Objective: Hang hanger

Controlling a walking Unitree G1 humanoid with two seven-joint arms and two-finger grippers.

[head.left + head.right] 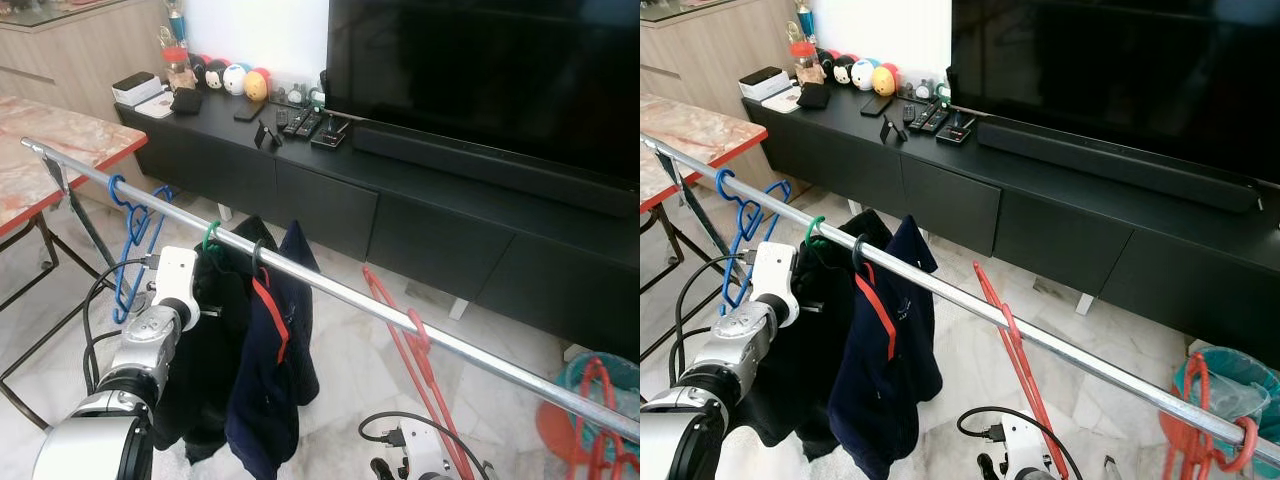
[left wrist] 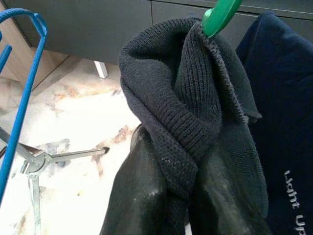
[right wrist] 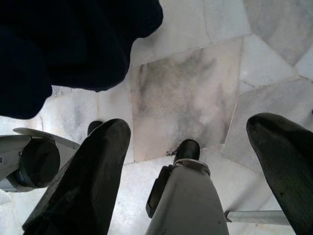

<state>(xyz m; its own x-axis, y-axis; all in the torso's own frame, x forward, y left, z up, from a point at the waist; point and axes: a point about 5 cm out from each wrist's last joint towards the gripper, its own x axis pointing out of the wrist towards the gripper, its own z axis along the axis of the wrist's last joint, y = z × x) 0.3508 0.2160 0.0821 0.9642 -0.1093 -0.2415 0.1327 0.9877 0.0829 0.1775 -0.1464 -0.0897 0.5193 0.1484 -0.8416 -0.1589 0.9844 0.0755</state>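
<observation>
Green hanger [image 1: 212,236] hooked on rail [image 1: 340,290] | left gripper [image 2: 195,205] nearer, jaws clamped on its sweater [image 2: 190,112] | right gripper [image 3: 195,161] low, jaws wide

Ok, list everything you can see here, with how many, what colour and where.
Rail: one, silver, running diagonally across the room.
Blue hangers: a bunch, on the rail's left part.
Black knit garment: one, on a green hanger.
Navy jacket: one, red trim, beside it.
Red hangers: a few, hung further right on the rail.
TV: one, black, on a black cabinet.
Plush toys: several, on the cabinet's left end.
Remotes: several, black, mid-cabinet.
Table: one, marble-patterned with red edge, at left.
Left end effector: shut on the knit garment.
Right end effector: open, low over the floor.
</observation>
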